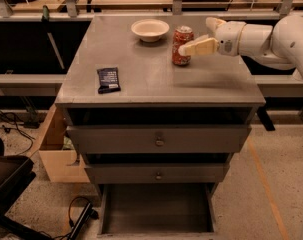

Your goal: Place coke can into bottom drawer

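Observation:
The coke can (181,45) stands upright on the grey cabinet top (141,69), right of centre toward the back. My gripper (196,35) reaches in from the right at can height and is open. Its near pale finger (198,47) lies against the can's front right side, and the other finger (212,22) sits behind and to the right of the can. The can rests on the top and is not lifted. The bottom drawer (156,208) is pulled out at floor level, with its dark floor bare.
A white bowl (150,29) sits just left of the can at the back. A black snack packet (108,79) lies at the front left of the top. Two upper drawers with knobs (159,141) are closed. A cardboard box (53,149) stands left of the cabinet.

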`<state>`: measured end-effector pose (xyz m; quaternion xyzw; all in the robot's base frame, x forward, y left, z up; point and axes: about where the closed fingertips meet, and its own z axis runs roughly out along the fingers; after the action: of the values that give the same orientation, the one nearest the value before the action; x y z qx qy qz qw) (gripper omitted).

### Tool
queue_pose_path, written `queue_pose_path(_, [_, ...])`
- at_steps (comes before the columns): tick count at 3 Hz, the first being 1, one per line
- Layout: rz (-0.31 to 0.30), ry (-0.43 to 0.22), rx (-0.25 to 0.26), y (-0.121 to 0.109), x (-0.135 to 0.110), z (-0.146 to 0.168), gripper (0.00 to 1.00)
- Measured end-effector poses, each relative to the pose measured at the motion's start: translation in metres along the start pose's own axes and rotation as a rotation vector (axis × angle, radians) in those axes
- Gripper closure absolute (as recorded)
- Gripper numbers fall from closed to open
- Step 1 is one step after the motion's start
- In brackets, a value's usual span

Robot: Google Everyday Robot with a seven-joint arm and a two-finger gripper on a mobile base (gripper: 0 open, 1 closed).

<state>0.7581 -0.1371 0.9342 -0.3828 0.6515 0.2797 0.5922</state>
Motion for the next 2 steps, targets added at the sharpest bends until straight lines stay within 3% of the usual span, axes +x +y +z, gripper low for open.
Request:
queue_pose_path(1, [0.025,-0.04,-0.016,0.008,0.001,0.026,0.0])
queue_pose_path(2, [0.052,-0.068,-0.024,0.014,0.007,0.043,0.18])
